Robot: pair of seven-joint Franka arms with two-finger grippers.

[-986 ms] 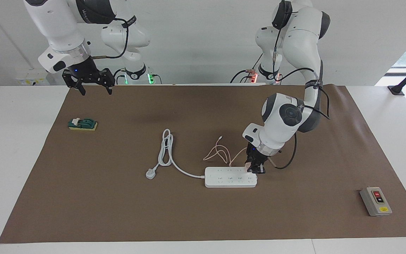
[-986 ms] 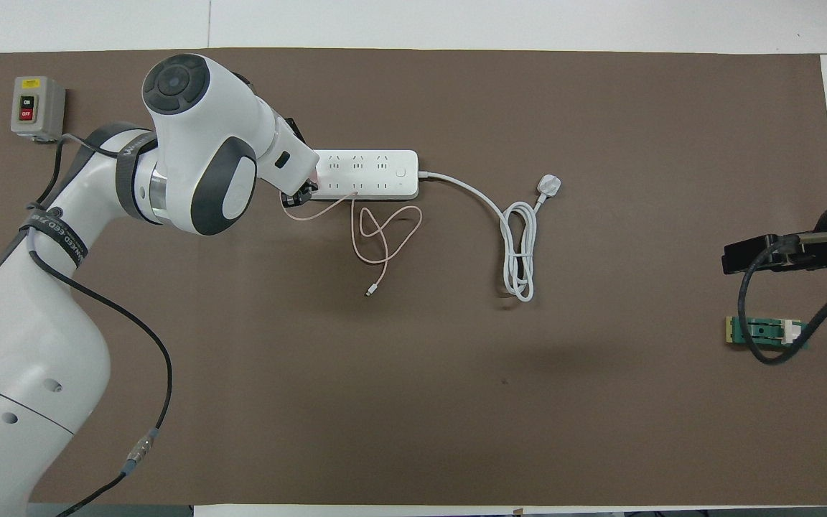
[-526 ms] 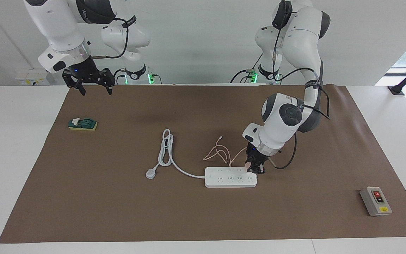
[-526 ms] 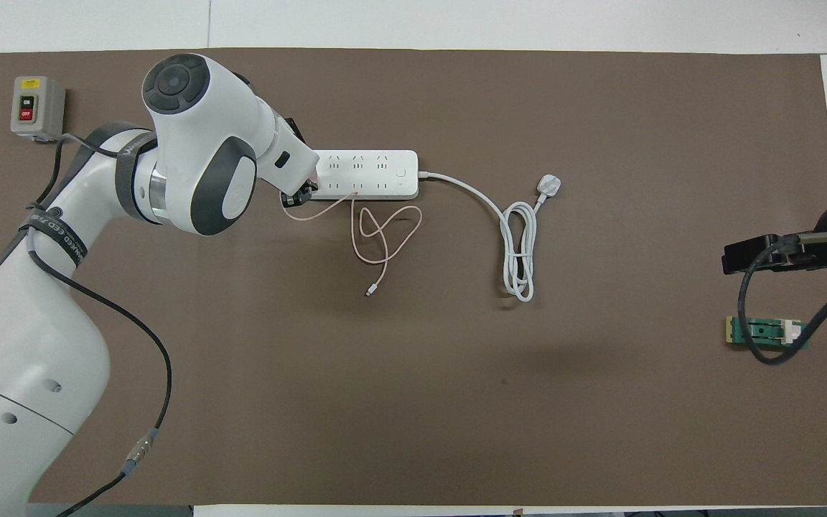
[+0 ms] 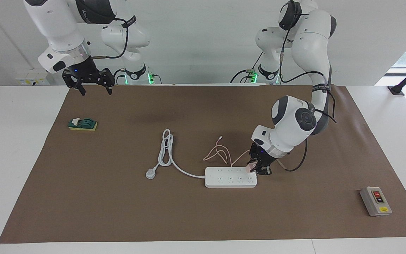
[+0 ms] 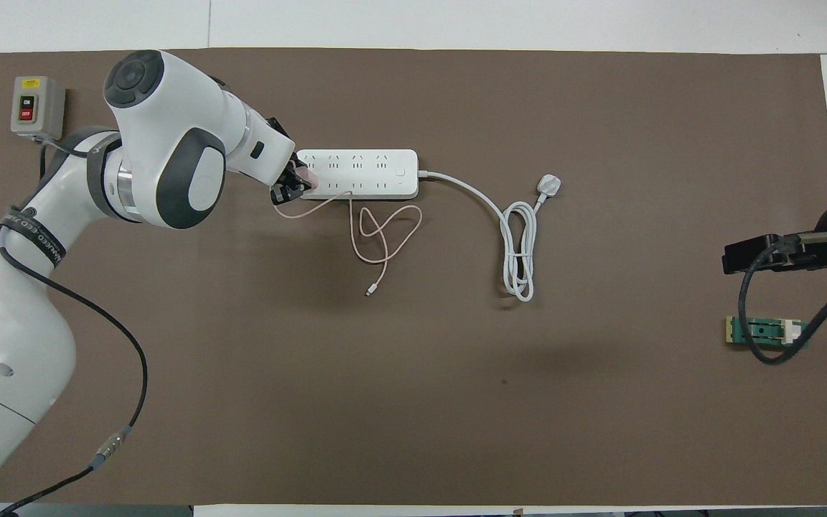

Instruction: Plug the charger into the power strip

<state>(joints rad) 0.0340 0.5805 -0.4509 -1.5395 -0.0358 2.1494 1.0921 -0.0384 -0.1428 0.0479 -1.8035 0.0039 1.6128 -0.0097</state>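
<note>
The white power strip (image 5: 229,180) (image 6: 363,165) lies flat mid-table on the brown mat. The small pale-pink charger (image 5: 251,166) (image 6: 307,176) stands on the strip at its end toward the left arm. Its thin pink cable (image 5: 220,152) (image 6: 385,237) loops on the mat nearer to the robots. My left gripper (image 5: 260,169) (image 6: 288,189) is low, gripping the charger at the strip's end, tilted toward it. My right gripper (image 5: 96,90) (image 6: 751,255) is open, empty and waits high at the right arm's end.
The strip's thick white cord coils (image 5: 165,150) (image 6: 520,248) and ends in a three-pin plug (image 5: 150,173) (image 6: 550,185). A grey box with red and black buttons (image 5: 375,201) (image 6: 37,106) sits toward the left arm's end. A green switch block (image 5: 82,124) (image 6: 765,332) sits toward the right arm's end.
My left arm has shifted slightly toward its own end of the table, still gripping the charger, which stays on the strip's end. The strip and the right arm have not moved.
</note>
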